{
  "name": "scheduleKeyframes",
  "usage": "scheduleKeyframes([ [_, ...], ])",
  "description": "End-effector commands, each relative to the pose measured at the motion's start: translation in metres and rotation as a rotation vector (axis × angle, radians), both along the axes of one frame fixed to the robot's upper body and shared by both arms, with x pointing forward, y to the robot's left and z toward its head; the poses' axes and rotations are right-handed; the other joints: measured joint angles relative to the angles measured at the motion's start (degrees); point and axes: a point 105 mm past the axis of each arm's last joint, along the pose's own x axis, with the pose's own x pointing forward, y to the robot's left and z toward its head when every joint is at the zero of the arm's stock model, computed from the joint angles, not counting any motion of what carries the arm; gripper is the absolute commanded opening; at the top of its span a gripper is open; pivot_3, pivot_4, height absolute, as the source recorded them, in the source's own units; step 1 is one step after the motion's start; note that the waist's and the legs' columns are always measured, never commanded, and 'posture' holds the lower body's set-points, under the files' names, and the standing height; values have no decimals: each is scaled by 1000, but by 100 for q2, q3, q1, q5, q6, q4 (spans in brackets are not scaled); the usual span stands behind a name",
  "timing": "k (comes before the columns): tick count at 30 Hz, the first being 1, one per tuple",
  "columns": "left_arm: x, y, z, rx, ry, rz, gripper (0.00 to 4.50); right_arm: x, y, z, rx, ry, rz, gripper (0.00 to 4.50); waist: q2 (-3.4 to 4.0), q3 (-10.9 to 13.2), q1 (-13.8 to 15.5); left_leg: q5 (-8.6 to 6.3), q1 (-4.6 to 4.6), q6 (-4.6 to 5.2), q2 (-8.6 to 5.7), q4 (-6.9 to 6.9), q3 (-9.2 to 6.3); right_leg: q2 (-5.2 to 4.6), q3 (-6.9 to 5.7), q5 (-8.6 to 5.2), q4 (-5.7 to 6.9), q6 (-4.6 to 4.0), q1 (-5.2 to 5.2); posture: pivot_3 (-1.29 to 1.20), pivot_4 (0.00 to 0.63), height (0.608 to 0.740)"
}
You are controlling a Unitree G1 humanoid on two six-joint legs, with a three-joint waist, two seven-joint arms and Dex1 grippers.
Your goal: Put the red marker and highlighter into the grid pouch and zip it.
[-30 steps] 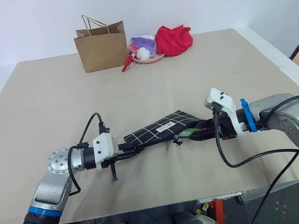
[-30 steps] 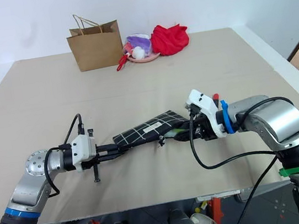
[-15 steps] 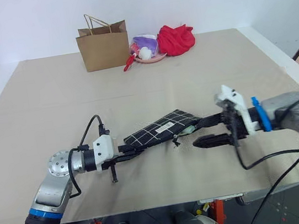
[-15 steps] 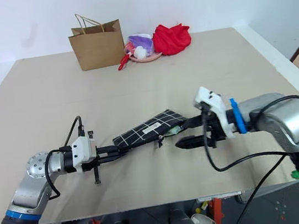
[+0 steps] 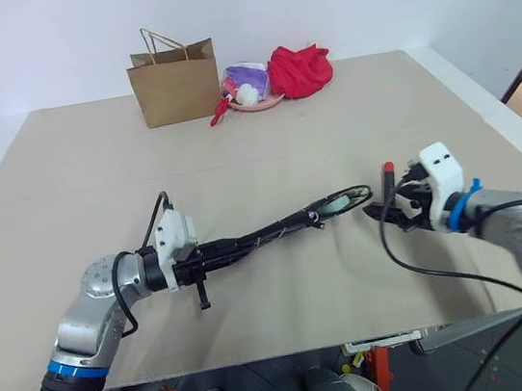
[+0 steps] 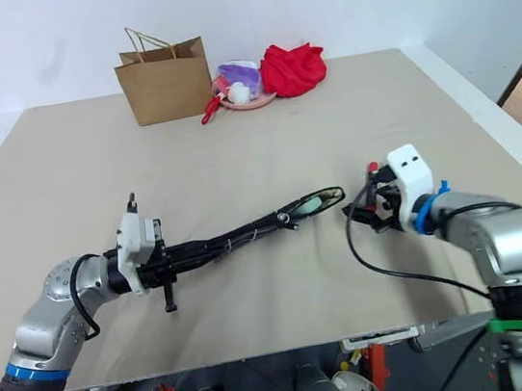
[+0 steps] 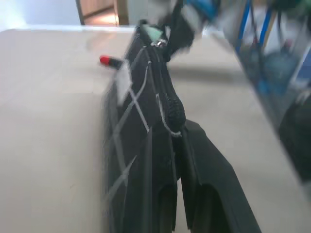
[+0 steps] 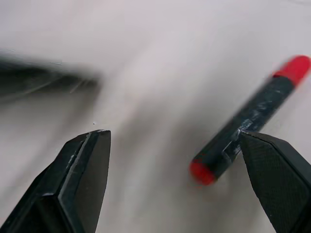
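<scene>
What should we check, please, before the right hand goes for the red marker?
1. Left hand shut on the grid pouch: ok, pouch held off the table.
2. Pouch mouth open toward the right hand: ok.
3. Highlighter in the pouch: ok, its green end shows in the mouth; how deep, cannot tell.
4. Right hand open: ok, empty.
5. Red marker between its fingers: not ok, it lies on the table beside one finger.
6. Zipper: not ok, unzipped.
</scene>
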Motion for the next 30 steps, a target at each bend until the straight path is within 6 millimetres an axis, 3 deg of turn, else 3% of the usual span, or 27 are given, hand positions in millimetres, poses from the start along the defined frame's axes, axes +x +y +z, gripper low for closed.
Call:
scheduleKeyframes([
  [1,0,3,10,0,-44,9,0,6,-10,13,-69,-92,-141,4463,-1,0,4,0,0,0,0,0,0,0,0,-3,0,1,1,0,150,740],
  [7,-3,1,3,70,-99,0,0,12,-19,-4,-76,-79,-290,4463,0,0,6,-1,0,0,0,-21,-4,1,-2,-13,0,-6,-3,0,150,740],
  [12,2,1,3,92,-157,14,0,13,-13,-17,-57,-51,-305,4463,-2,-2,2,0,4,0,0,-19,-4,1,-2,-11,-1,-9,1,0,150,740],
  [17,3,1,1,102,-163,17,0,12,-4,-22,-56,-44,-294,2372,-3,-2,-1,4,9,5,0,-17,-4,1,-2,-9,-1,-24,4,0,150,740],
  [20,4,3,-1,112,-168,17,0,10,-2,-28,-65,-28,-310,822,-4,-3,1,5,9,5,0,-16,-4,1,-2,-9,-1,-26,5,0,150,740],
  [21,4,4,-2,118,-171,16,0,9,-2,-31,-60,-20,-325,569,-4,-3,2,5,9,5,0,-16,-4,1,-2,-9,-1,-26,5,0,150,740],
  [25,3,8,-8,150,-183,3,0,6,-3,-33,-70,-17,-318,572,-6,-4,3,5,9,5,0,-17,-4,1,-2,-8,-1,-24,5,0,150,740],
  [30,5,11,-10,156,-179,-2,0,3,3,3,-105,-139,-68,572,-5,-3,28,5,3,5,-2,-18,-4,-2,-2,-14,-4,-18,4,0,150,740],
])
